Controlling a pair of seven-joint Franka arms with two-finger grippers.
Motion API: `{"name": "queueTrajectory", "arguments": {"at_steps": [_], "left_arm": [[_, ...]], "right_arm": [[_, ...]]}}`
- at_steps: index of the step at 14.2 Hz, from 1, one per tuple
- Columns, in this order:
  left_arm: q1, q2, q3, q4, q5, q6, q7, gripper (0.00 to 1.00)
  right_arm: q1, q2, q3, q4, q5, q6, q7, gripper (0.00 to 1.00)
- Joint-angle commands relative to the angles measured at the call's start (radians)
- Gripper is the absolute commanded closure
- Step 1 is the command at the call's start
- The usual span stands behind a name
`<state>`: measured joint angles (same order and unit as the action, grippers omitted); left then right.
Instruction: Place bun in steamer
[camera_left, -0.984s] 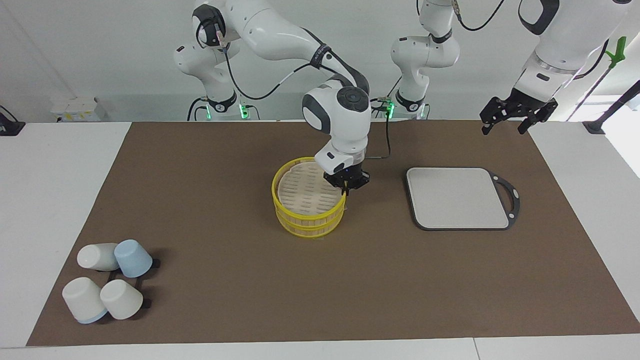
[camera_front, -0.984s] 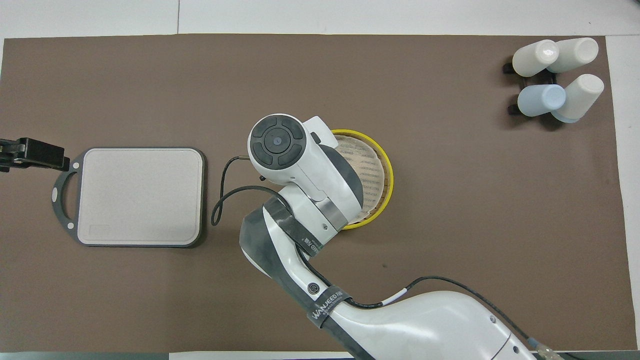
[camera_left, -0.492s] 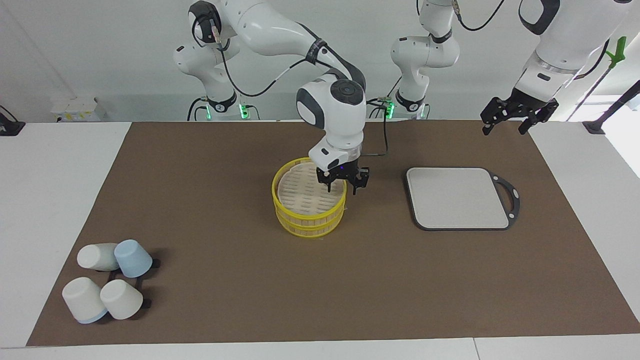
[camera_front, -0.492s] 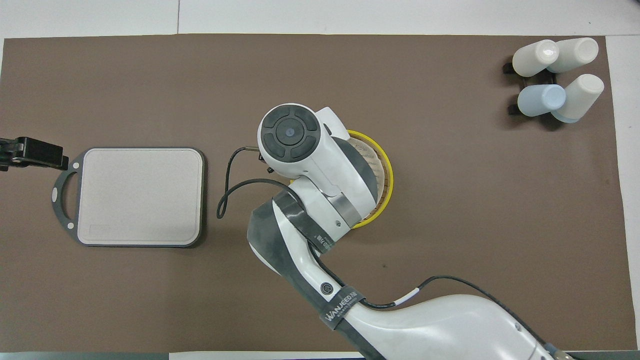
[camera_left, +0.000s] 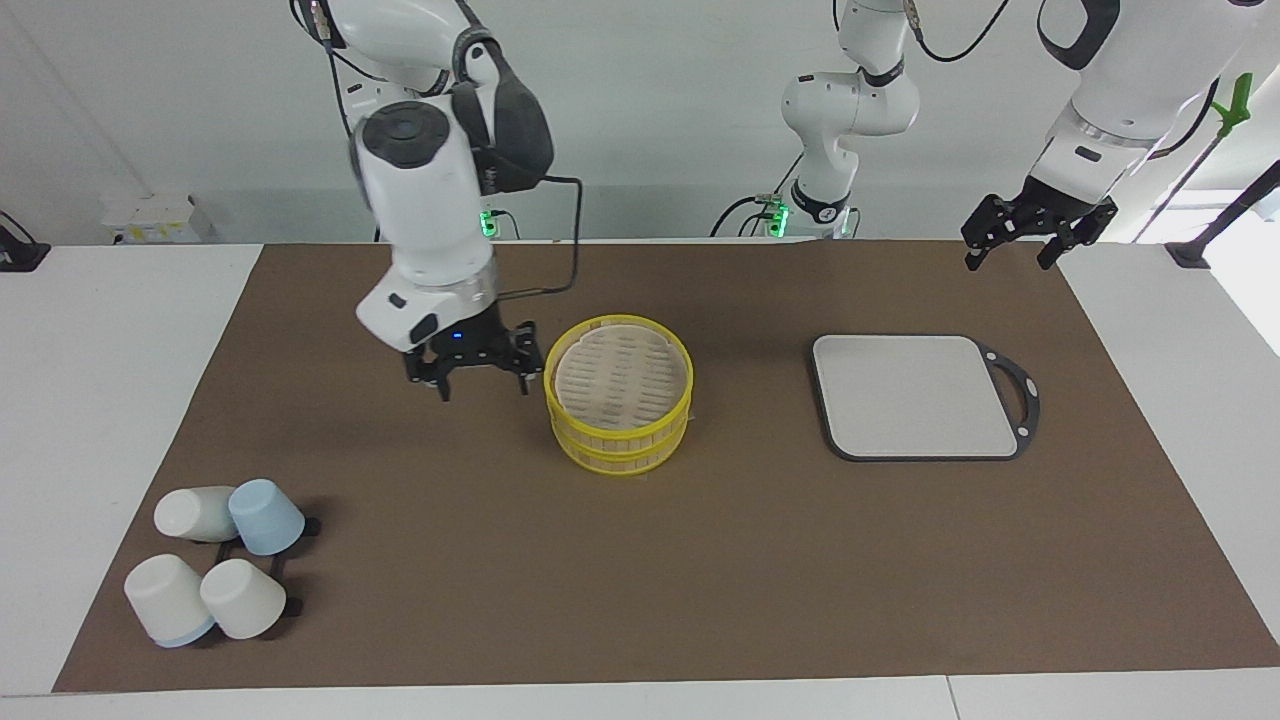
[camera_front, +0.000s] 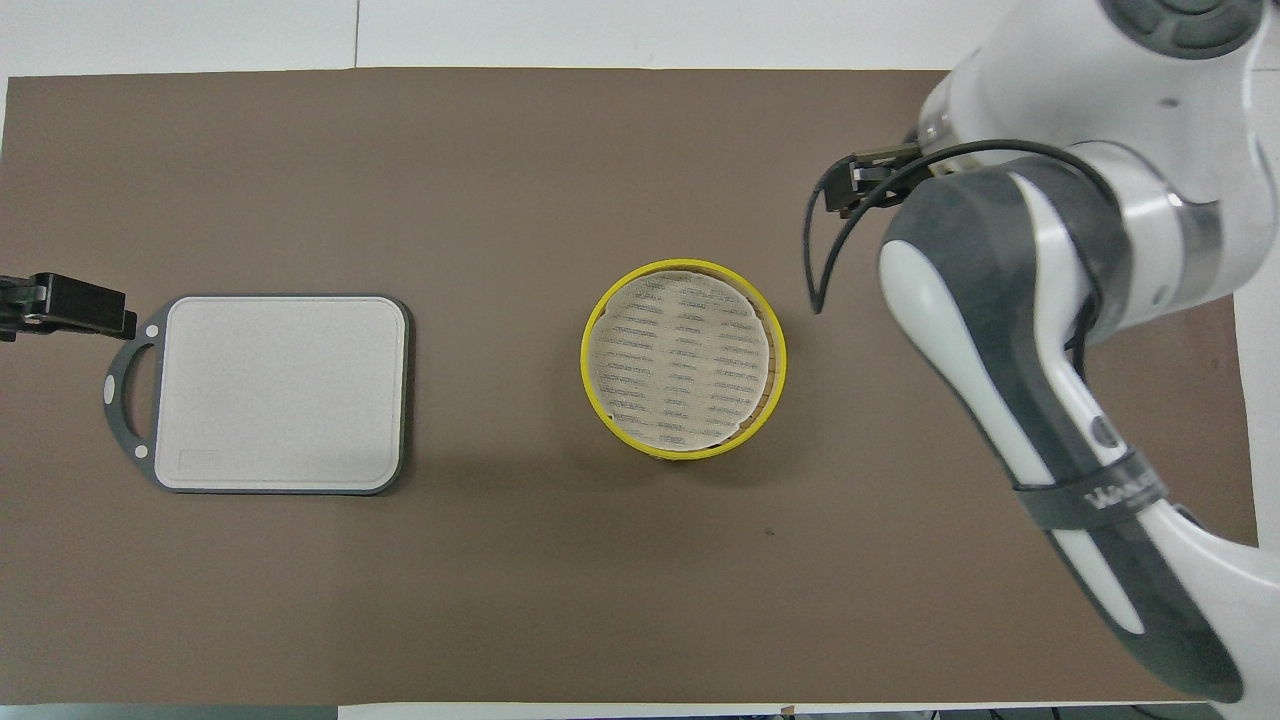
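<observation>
Jaws of your right gripper (camera_left: 482, 381) hang wide and empty beside the round yellow-rimmed bamboo steamer (camera_left: 620, 405); it has no lid on and no bun shows, so the placing doesn't look done. Left gripper (camera_left: 1035, 233) waits, jaws wide.

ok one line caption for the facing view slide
Right hand open over the mat beside the unlidded steamer; left hand waits.

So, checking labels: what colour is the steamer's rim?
Yellow, on the steamer; the overhead view shows it best.

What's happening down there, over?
Right gripper open, empty, over mat beside steamer. Left gripper open, waiting near board. No lid on steamer; bun not visible.
</observation>
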<state>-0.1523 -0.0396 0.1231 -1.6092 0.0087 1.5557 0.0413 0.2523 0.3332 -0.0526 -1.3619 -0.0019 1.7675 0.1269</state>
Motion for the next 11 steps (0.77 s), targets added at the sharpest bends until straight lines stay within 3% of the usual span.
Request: {"name": "queueTrajectory", "arguments": {"at_steps": [1, 5, 7, 11], "left_arm": [[-0.006, -0.006, 0.006, -0.009, 0.019, 0.017, 0.011, 0.0], [-0.007, -0.006, 0.006, -0.009, 0.019, 0.017, 0.008, 0.0], [-0.007, -0.006, 0.007, -0.009, 0.019, 0.017, 0.008, 0.0], [-0.007, -0.006, 0.007, -0.008, 0.019, 0.017, 0.008, 0.0]], "right_arm": [[-0.108, -0.031, 0.017, -0.028, 0.011, -0.038, -0.119, 0.0], [-0.208, -0.062, 0.017, -0.052, 0.016, -0.123, -0.138, 0.0], [-0.223, -0.118, 0.017, -0.127, 0.014, -0.14, -0.138, 0.0], [-0.228, -0.265, 0.019, -0.382, 0.02, 0.045, -0.138, 0.0]]}}
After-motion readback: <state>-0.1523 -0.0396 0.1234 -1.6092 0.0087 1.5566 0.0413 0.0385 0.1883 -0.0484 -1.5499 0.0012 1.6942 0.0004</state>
